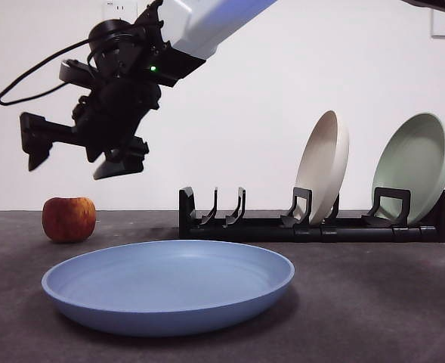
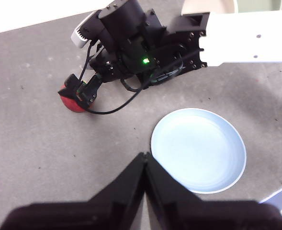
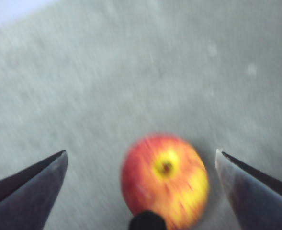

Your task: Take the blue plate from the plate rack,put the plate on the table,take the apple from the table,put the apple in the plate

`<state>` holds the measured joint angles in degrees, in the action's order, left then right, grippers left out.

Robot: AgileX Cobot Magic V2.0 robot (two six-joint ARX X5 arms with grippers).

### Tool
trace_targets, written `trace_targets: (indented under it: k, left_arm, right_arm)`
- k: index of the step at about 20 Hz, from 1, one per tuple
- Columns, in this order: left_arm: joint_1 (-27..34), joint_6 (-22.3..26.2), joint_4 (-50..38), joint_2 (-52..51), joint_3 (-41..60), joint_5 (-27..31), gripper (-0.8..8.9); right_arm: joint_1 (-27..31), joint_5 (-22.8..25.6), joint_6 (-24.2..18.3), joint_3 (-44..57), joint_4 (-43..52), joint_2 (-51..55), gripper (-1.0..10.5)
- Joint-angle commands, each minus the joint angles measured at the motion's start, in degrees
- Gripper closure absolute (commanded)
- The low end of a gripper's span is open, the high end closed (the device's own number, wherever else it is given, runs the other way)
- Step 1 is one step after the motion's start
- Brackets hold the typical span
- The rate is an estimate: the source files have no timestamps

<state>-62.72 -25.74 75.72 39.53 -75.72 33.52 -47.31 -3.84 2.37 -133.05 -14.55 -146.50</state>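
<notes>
The blue plate lies bare on the table; the right gripper, spread wide, hovers over the apple; the left gripper is pinched closed

White arm, black wrist, green LED, cable.

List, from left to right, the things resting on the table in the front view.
apple → blue plate → black rack, which holds a beige plate and then a pale green plate.

Blue plate beside closed end effector
</notes>
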Motion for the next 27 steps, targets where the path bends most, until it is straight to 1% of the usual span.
trace_targets:
  k: [1, 3, 4, 8, 10, 11, 12, 14, 19, 22, 25, 27]
  left_arm:
    - [0.2, 0.7, -0.2, -0.2, -0.2, 0.6, 8.22]
    - [0.2, 0.7, -0.2, -0.2, -0.2, 0.6, 8.22]
    - [0.2, 0.7, -0.2, -0.2, -0.2, 0.6, 8.22]
    - [0.2, 0.7, -0.2, -0.2, -0.2, 0.6, 8.22]
    - [0.2, 0.7, -0.2, -0.2, -0.2, 0.6, 8.22]
    - [0.2, 0.7, -0.2, -0.2, -0.2, 0.6, 8.22]
    - [0.2, 0.7, -0.2, -0.2, -0.2, 0.6, 8.22]
    - [0.2, 0.6, -0.2, -0.2, -0.2, 0.3, 8.22]
    - [0.2, 0.7, -0.2, -0.2, -0.2, 0.0, 8.22]
    - [0.2, 0.7, -0.2, -0.2, -0.2, 0.0, 8.22]
    - [0.2, 0.7, -0.2, -0.2, -0.2, -0.1, 8.22]
    - [0.2, 0.7, -0.2, -0.2, -0.2, 0.0, 8.22]
  right_arm:
    - [-0.3, 1.1, 1.1, 0.2, 1.3, -0.4, -0.6]
    - [-0.3, 1.1, 4.3, 0.2, 1.3, -0.4, -0.6]
    - [-0.3, 1.1, 5.2, 0.2, 1.3, -0.4, -0.6]
    - [-0.3, 1.1, 5.0, 0.2, -2.2, -0.4, -0.6]
    - [-0.3, 1.4, 4.9, 0.2, -1.7, -0.4, -0.6]
    - [-0.3, 2.4, 4.4, 0.2, -1.2, -0.4, -0.6]
    - [-0.3, 4.7, 4.3, 0.2, -0.3, -0.5, -0.6]
    - [-0.3, 5.9, 4.3, 0.2, 0.9, -0.8, -0.6]
    - [-0.5, 4.3, 4.5, 0.2, 3.2, -3.5, -0.6]
    - [-0.6, 4.5, 3.5, 0.2, 5.2, -5.0, -0.6]
    - [-0.6, 3.1, 3.5, 0.2, 8.2, -6.4, -0.6]
    - [-0.6, 2.5, 3.6, 0.2, 8.1, -7.8, -0.6]
